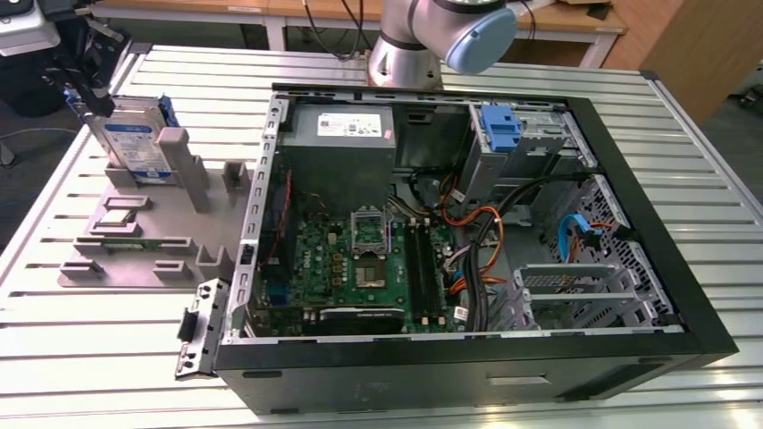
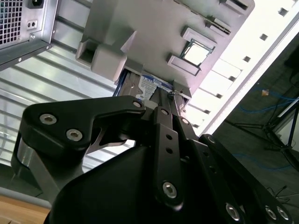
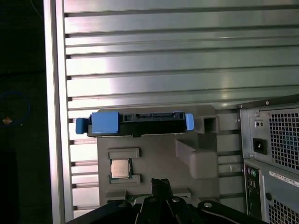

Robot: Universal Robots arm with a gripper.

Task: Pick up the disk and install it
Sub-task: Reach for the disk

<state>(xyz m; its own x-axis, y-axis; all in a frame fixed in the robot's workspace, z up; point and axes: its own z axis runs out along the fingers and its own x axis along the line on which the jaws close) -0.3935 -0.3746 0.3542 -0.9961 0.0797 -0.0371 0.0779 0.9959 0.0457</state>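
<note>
Over the far end of the grey parts fixture (image 1: 167, 223), toward the exterior view's left, my gripper (image 1: 99, 107) hung just above the disk (image 1: 129, 143), close to its upper edge. Whether it touched I could not say. Nor could I tell whether it was spread or closed, since its own black linkage hid the tip in both wrist views.

The disk stood on edge in a slot of the fixture, propped between grey posts, its label facing out in the exterior view. I judged that posture deliberate: upright, it offered its narrow top edge and blue carrier to a grasp from above. In the first wrist view it showed edge-on, with blue carrier tabs at both ends and a processor chip (image 3: 119, 169) seated in a pocket near it.

Well apart, to the exterior view's right, the computer case (image 1: 703, 340) lay on its side with its panel off, so the drive cage (image 1: 537, 134) and its blue bracket (image 1: 501, 125) were open from above. By my reading, the disk was not yet lifted.
</note>
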